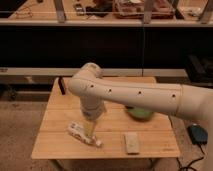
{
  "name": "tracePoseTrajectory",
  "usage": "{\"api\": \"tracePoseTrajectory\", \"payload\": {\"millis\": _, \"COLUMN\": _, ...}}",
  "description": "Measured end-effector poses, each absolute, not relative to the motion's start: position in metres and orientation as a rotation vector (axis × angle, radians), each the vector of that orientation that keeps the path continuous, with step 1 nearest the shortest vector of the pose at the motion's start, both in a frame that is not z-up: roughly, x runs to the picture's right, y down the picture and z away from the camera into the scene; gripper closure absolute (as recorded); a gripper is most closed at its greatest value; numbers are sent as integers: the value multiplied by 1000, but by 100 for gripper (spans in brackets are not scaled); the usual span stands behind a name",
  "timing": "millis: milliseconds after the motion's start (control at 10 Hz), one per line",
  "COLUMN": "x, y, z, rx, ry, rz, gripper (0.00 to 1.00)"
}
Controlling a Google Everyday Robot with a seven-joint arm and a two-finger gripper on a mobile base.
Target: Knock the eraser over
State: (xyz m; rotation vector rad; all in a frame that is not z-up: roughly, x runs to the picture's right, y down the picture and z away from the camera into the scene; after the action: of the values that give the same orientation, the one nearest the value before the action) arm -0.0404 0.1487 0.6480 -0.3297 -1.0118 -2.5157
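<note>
1. One white robot arm [135,95] reaches in from the right over the wooden table [55,142], bends at a rounded elbow above the table's back left part, and turns straight down.
2. Its gripper [89,128] hangs at the arm's lower end, well above the front left part of the table.
3. Whether the jaws are released or clenched cannot be told.
4. The white bottle lies on its side, slanting from upper left to lower right, with its narrow end toward the table's front edge.
5. The eraser [62,85], a slim black block, stands upright at the table's back left edge, just left of the arm's elbow as seen here and well apart from the gripper.
6. A flat beige block [131,142] lies near the front edge, to the right of the white bottle and apart from it.
7. A green bowl [141,114] sits on the right half of the table, its upper part hidden by the arm.
8. A blue object [197,134] lies on the floor just beyond the table's right side.
9. Dark shelving [115,47] fills the background behind the table.
</note>
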Motion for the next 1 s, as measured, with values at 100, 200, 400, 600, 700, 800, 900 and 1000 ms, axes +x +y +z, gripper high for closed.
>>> {"api": "tracePoseTrajectory", "payload": {"millis": 100, "x": -40, "y": 149, "z": 648, "rx": -330, "ry": -1012, "rz": -2516, "gripper": 20}}
{"api": "tracePoseTrajectory", "payload": {"millis": 200, "x": -40, "y": 149, "z": 648, "rx": -330, "ry": -1012, "rz": -2516, "gripper": 20}}
{"api": "tracePoseTrajectory", "payload": {"millis": 400, "x": -40, "y": 141, "z": 650, "rx": -324, "ry": -994, "rz": -2528, "gripper": 20}}
{"api": "tracePoseTrajectory", "payload": {"millis": 600, "x": -45, "y": 91, "z": 669, "rx": -267, "ry": -865, "rz": -2614, "gripper": 20}}
{"api": "tracePoseTrajectory", "payload": {"millis": 700, "x": -53, "y": 57, "z": 681, "rx": -212, "ry": -782, "rz": -2665, "gripper": 20}}
{"api": "tracePoseTrajectory", "payload": {"millis": 800, "x": -66, "y": 22, "z": 698, "rx": -137, "ry": -699, "rz": -2717, "gripper": 20}}
{"api": "tracePoseTrajectory", "payload": {"millis": 900, "x": -75, "y": 1, "z": 709, "rx": -88, "ry": -647, "rz": -2747, "gripper": 20}}
{"api": "tracePoseTrajectory", "payload": {"millis": 1000, "x": -87, "y": -31, "z": 726, "rx": -14, "ry": -553, "rz": -2771, "gripper": 20}}
